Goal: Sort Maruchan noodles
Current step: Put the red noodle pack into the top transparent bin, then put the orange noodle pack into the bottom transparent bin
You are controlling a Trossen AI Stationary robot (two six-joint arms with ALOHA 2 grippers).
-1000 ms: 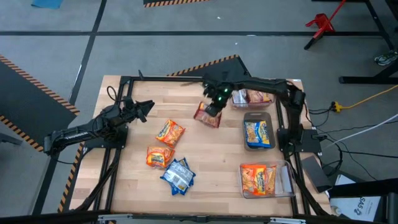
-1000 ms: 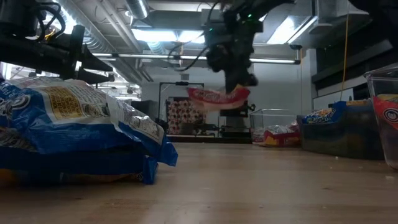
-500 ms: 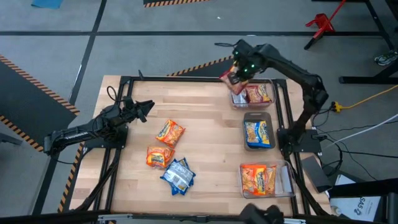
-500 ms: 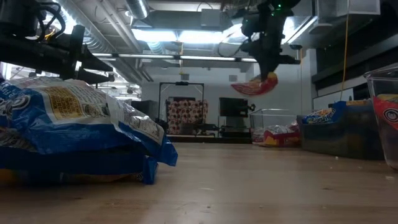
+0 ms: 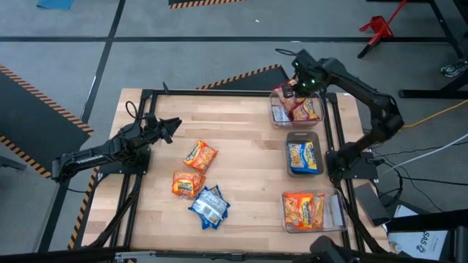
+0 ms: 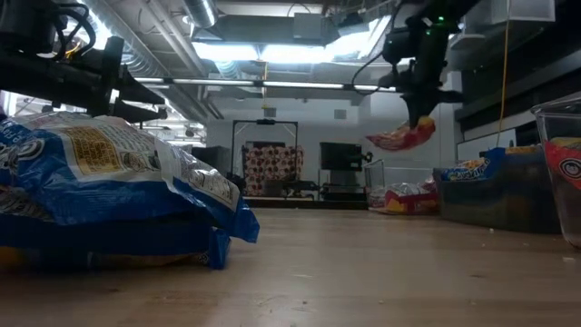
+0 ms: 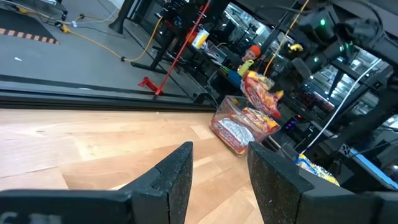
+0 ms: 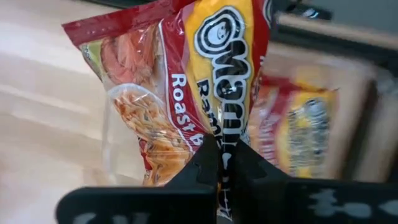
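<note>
Risk: right gripper, clamped shut on red packet above far bin, may drop it on bin's rim if released off-centre.

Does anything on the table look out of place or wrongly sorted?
Nothing looks spilled or damaged. Four packets lie loose, unsorted, on the table, two overlapping. The right hand holds a dark red packet above the far bin.

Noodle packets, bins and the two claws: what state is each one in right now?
Dark red crinkly plastic noodle packet: gripped, hanging above the far bin.
Right gripper: shut on that packet.
Left gripper: open, empty, above the table's left side.
Far clear plastic bin: holds red packets.
Middle bin: holds blue-and-yellow packets.
Near bin: holds orange packets.
</note>
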